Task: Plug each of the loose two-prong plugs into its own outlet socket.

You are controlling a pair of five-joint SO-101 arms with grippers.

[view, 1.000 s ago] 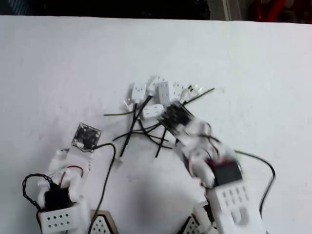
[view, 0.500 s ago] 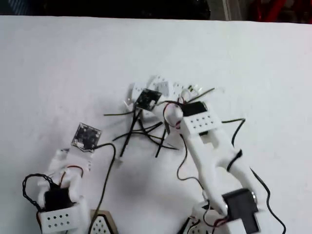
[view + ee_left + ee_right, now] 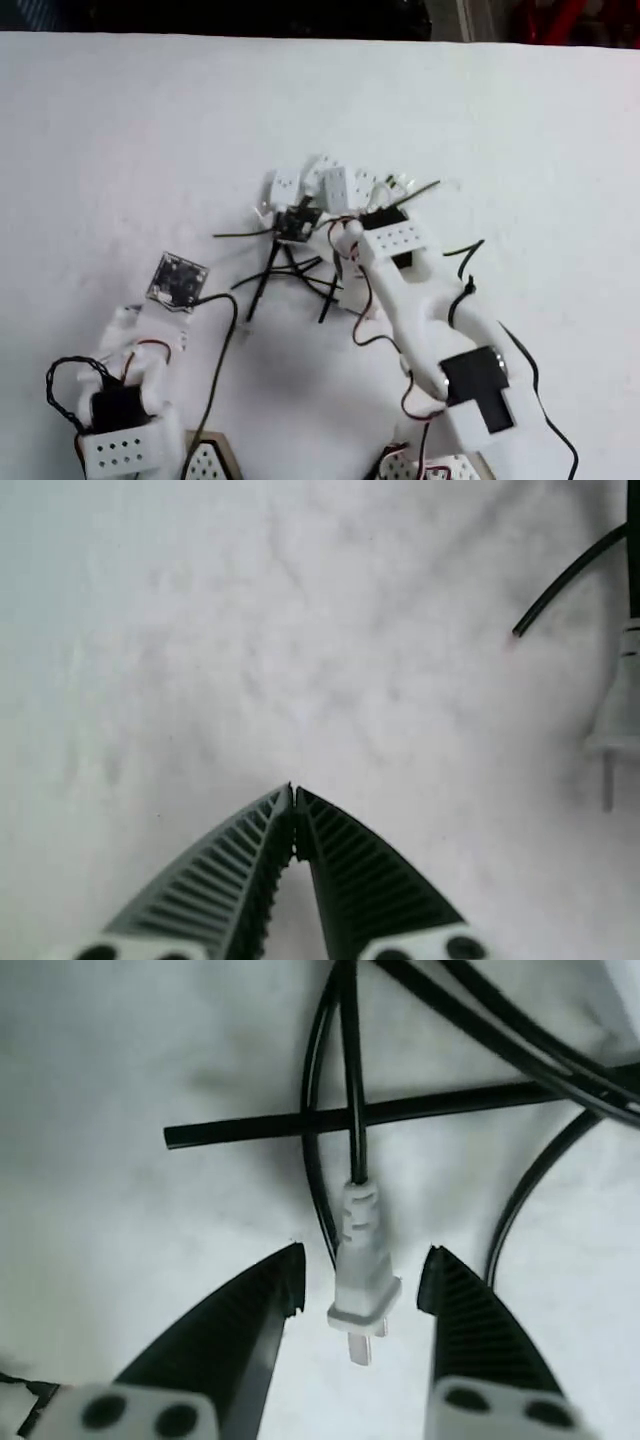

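We hold our right gripper (image 3: 365, 1255) fingers apart astride the white plug (image 3: 360, 1290), which lies on the table (image 3: 110, 1070) between them, long axis along our reach, prongs toward the wrist, while our left gripper (image 3: 292, 798), pressed together on nothing, rests well apart.

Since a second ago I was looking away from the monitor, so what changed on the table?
The right gripper reached out over the tangled cords toward the sockets. It now stands open with a white plug lying between its jaws, not yet gripped. The left gripper, shut, stayed put near its base, and the sockets look unshifted.
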